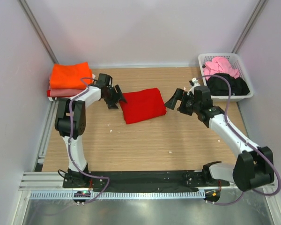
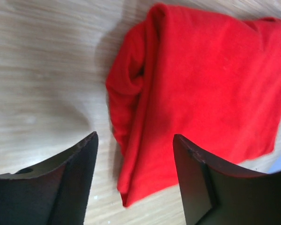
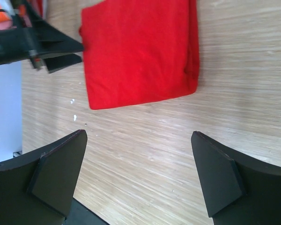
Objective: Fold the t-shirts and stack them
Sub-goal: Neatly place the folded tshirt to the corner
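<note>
Trouble, if it comes, will start at the pinch. The bright red folded cotton t-shirt [image 1: 142, 105] lies near the middle of the wood-grain tabletop [image 1: 145, 140]. The left gripper [image 1: 118, 102] sits at the shirt's 9 o'clock edge, jaws apart on either side of the rolled fold and not clamped on it. The right gripper [image 1: 175, 104] hangs wide open over bare wood at the shirt's 3 o'clock side, touching nothing.

My guess is that a shallow bite would catch only the top layers, so the lower ones would peel away and the fold would open on the lift. Lifted from one edge, the far side could also drag and bunch. At 10 o'clock, the folded orange t-shirt [image 1: 70, 75] on the salmon-pink t-shirt [image 1: 61, 93] could be knocked askew by a clumsy placement.
</note>
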Controlling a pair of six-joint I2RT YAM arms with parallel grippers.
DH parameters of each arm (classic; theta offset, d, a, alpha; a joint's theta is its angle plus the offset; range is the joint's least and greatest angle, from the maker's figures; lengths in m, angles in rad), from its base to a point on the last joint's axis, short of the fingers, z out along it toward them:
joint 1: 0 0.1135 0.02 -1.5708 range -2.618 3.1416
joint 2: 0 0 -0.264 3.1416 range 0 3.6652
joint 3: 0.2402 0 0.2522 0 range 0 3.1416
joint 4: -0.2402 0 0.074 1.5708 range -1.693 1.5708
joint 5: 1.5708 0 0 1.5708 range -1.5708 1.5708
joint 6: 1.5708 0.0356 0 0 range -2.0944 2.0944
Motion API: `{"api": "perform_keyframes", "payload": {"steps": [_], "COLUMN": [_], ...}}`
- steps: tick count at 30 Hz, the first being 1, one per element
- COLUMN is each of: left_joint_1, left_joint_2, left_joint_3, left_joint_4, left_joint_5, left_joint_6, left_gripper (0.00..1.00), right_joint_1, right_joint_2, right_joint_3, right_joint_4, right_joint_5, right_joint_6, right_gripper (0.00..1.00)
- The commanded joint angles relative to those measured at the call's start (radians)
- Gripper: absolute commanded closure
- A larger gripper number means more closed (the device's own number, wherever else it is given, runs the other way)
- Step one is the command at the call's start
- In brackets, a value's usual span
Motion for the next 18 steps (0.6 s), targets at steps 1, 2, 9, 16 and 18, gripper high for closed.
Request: {"api": "perform_keyframes", "payload": {"steps": [1, 2, 9, 16, 18], "left_joint_1": [-0.009, -0.015, -0.049, -0.075, -0.075], "left_joint_2": [0.056, 0.08, 0.183, 0.214, 0.191], "left_joint_3": [0.043, 0.046, 0.124, 0.207, 0.235], "left_joint_4": [0.046, 0.047, 0.056, 0.056, 0.023], "left_joint_5": [-0.036, -0.04, -0.08, -0.054, -0.071], "left_joint_6": [-0.003, -0.003, -0.02, -0.023, -0.009], "left_gripper": [0.35, 0.38, 0.45, 1.0, 1.0], "right_joint_1": [0.004, 0.004, 0.005, 0.004, 0.004], "right_joint_2": [-0.103, -0.116, -0.161, -0.173, -0.172], "right_joint_3": [-0.04, -0.049, -0.13, -0.213, -0.226], "right_joint_4": [-0.017, -0.022, -0.016, 0.015, 0.018], "right_joint_5": [-0.005, 0.001, -0.027, -0.038, -0.042], "right_joint_6": [-0.008, -0.011, -0.021, -0.034, -0.037], "right_gripper": [0.0, 0.0, 0.0, 0.0, 0.0]}}
